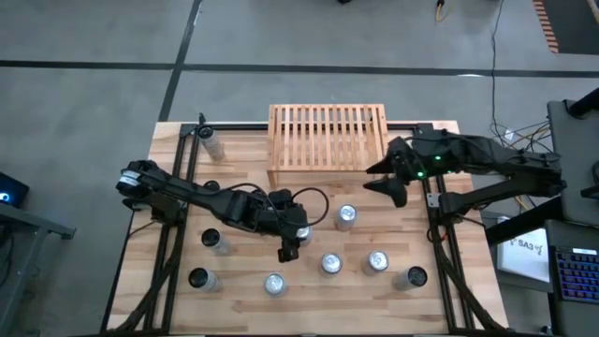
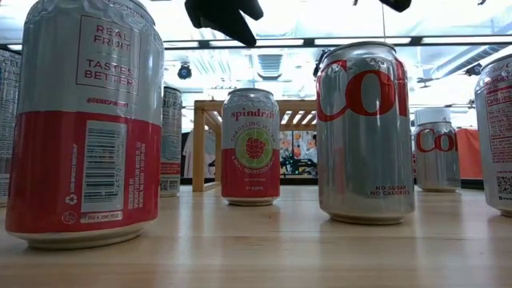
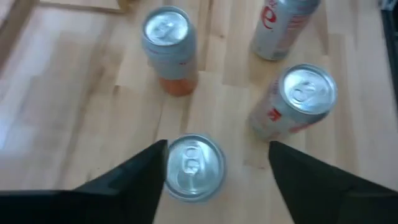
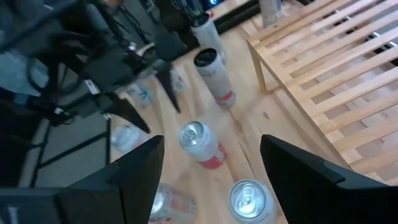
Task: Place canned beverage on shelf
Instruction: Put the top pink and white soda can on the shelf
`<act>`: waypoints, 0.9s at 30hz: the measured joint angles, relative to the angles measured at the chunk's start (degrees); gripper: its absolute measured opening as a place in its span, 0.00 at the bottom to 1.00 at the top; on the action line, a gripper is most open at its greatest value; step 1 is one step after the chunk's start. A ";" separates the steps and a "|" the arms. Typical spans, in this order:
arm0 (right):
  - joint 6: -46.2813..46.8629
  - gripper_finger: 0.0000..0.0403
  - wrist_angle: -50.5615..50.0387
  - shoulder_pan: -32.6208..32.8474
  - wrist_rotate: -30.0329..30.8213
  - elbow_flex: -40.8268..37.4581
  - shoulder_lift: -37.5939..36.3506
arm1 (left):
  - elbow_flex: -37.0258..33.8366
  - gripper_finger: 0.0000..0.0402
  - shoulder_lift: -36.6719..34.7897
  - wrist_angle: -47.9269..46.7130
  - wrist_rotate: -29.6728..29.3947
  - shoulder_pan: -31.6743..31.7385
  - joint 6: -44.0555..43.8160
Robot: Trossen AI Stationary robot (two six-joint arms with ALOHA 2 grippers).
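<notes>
The left gripper (image 3: 214,163) was spread above a can (image 3: 189,167); neighbouring cans (image 3: 297,99) could be knocked if lowered off-centre

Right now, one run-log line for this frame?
left gripper: open, above a can, no grasp | right gripper: open, waiting near shelf | shelf: no cans | other cans on table

We read "REAL FRUIT / TASTES BETTER" on the red-and-silver can (image 2: 84,120), w/ a barcode below. Pink can (image 2: 250,147): "spindrift". Silver can (image 2: 366,132): red "Co…" plus "NO SUGAR NO CALORIES". Other labels illegible.
</notes>
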 joint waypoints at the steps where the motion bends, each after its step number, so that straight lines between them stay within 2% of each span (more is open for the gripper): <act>1: 0.13 0.65 0.00 0.09 0.30 0.00 -0.62 | 0.00 0.73 0.00 0.02 -0.01 0.06 0.62; 5: 0.35 0.65 -0.04 0.20 0.41 0.00 -2.30 | 0.00 0.82 0.00 0.76 0.06 0.16 1.09; 8: 0.24 0.65 -0.77 0.20 0.58 0.00 -2.51 | 0.00 0.85 0.00 3.42 0.11 0.16 1.19; 17: 0.11 0.65 -6.87 0.20 1.88 -0.31 -1.84 | -3.30 0.85 0.02 5.61 0.12 0.24 -0.85; 27: -1.01 0.65 -6.94 0.20 1.97 -0.31 -1.56 | -7.99 0.85 0.02 7.25 -2.50 1.51 -1.16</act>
